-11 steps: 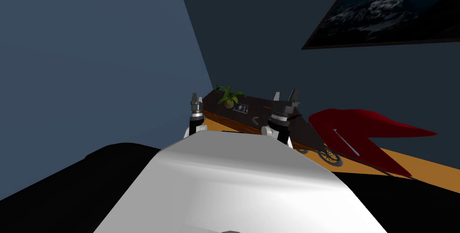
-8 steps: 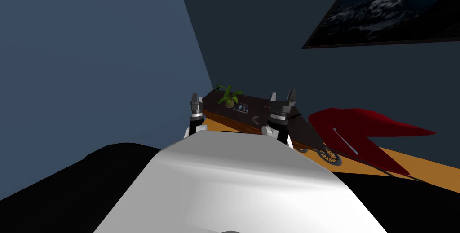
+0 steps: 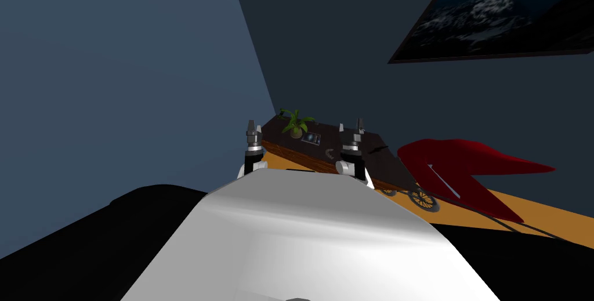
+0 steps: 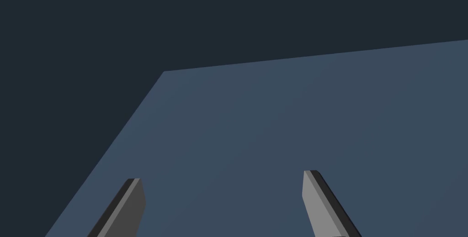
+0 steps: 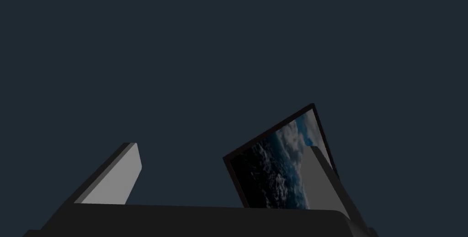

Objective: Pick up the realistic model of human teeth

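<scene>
Right gripper [image 3: 351, 124] hangs wide open and empty by the table [image 3: 391, 167], left gripper [image 4: 223, 177] likewise; teeth model [image 3: 329, 153] lies untouched, so reach and grasp remain

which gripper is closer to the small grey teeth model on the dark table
Right. The right gripper is raised just beside the teeth model over the dark table; the left gripper is at the table's left end, farther off.
</scene>
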{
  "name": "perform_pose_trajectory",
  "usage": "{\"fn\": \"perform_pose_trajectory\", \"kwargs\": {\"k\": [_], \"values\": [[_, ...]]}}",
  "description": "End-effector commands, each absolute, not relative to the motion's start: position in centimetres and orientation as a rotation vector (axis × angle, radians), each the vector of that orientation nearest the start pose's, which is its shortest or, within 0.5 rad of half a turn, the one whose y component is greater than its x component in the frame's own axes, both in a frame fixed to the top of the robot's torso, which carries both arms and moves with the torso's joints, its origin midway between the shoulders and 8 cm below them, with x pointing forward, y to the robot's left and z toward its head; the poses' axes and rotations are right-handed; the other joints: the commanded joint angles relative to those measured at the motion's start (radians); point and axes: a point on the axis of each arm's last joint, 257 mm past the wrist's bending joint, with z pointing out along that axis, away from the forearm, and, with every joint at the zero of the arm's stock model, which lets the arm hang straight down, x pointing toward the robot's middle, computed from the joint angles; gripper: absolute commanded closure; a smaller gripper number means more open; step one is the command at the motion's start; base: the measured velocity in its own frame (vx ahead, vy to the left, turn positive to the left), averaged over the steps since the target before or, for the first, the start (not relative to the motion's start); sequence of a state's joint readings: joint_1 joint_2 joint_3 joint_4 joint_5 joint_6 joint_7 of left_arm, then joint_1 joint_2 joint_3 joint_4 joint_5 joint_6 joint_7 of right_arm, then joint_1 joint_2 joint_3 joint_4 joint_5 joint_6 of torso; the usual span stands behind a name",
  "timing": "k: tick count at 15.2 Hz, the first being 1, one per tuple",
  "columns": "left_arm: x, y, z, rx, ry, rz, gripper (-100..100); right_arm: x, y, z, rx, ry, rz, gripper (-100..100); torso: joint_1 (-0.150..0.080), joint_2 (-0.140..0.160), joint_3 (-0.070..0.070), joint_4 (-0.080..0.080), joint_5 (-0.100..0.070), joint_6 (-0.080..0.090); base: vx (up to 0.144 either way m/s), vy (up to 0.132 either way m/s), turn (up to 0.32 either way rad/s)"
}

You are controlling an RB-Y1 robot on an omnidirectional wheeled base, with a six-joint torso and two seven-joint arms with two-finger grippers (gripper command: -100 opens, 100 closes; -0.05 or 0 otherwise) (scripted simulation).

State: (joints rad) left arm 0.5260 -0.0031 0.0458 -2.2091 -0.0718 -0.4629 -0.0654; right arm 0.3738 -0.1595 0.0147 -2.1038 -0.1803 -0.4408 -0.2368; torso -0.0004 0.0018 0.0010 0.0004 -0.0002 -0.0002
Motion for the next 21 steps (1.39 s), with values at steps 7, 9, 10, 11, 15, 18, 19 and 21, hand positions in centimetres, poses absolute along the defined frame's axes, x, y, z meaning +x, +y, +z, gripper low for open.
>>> {"fn": "perform_pose_trajectory", "kwargs": {"k": [7, 9, 10, 11, 15, 18, 19, 21], "values": [[35.8, 29.6, -2.4, -0.687, 0.756, -1.111, 0, 44.1, -27.5, -8.2, 1.136, 0.689, 1.768, -100, 0.000, -0.001, -0.001, 0.000, 0.000, 0.000, -0.016, -0.002, 0.007], [35.8, 29.6, -2.4, -0.687, 0.756, -1.111, 0, 45.1, -27.2, -9.9, 1.217, 0.693, 1.800, -100, 0.000, -0.001, -0.001, 0.000, 0.000, 0.000, -0.017, -0.005, 0.005], [35.8, 29.6, -2.4, -0.687, 0.756, -1.111, 0, 46.2, -26.9, -11.6, 1.294, 0.699, 1.822, -100, 0.000, -0.001, -0.001, 0.000, 0.000, 0.000, -0.018, -0.007, 0.002], [35.8, 29.6, -2.4, -0.687, 0.756, -1.111, 0, 46.2, -26.9, -11.6, 1.302, 0.694, 1.831, -100, 0.000, -0.001, -0.001, 0.000, 0.000, 0.000, -0.016, -0.008, -0.001], [35.8, 29.6, -2.4, -0.687, 0.756, -1.111, 0, 48.1, -26.2, -15.3, 1.485, 0.687, 1.882, -100, -0.001, -0.001, -0.001, 0.000, 0.000, 0.000, -0.014, -0.011, -0.004], [35.8, 29.6, -2.4, -0.687, 0.756, -1.111, 0, 49.7, -25.4, -18.9, 1.663, 0.671, 1.915, -100, -0.001, -0.001, -0.001, 0.000, 0.000, 0.000, -0.015, -0.022, -0.011], [35.8, 29.6, -2.4, -0.687, 0.756, -1.111, 0, 49.7, -25.4, -19.2, 1.683, 0.666, 1.918, -100, -0.002, -0.001, -0.001, 0.000, 0.000, 0.000, -0.009, -0.025, -0.018], [35.8, 29.6, -2.4, -0.687, 0.756, -1.111, 0, 50.3, -25.0, -21.1, 1.781, 0.644, 1.932, -100, -0.001, -0.002, -0.001, 0.000, 0.000, 0.000, -0.004, -0.020, -0.012]]}}
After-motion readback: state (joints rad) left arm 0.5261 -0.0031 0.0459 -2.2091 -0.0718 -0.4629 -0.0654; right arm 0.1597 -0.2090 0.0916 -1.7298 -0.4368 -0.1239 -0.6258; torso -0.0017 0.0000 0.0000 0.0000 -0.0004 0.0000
